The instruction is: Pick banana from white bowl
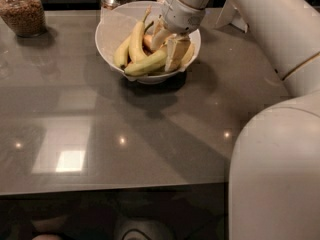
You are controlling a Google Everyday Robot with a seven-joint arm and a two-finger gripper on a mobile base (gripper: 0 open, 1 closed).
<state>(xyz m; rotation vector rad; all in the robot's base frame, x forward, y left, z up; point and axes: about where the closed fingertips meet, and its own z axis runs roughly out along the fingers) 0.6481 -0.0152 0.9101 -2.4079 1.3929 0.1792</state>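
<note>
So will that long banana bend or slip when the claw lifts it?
Probably stays stiff: the banana looks firm and greenish. Its smooth curved skin might slip or swivel in the claw, which is down in the white bowl. It leans on other bananas, so those may shift.

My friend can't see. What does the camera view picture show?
The gripper is down in the white bowl, at the banana lying across a pile of fruit. The bowl sits on a shiny grey table, a jar at its far left.
</note>
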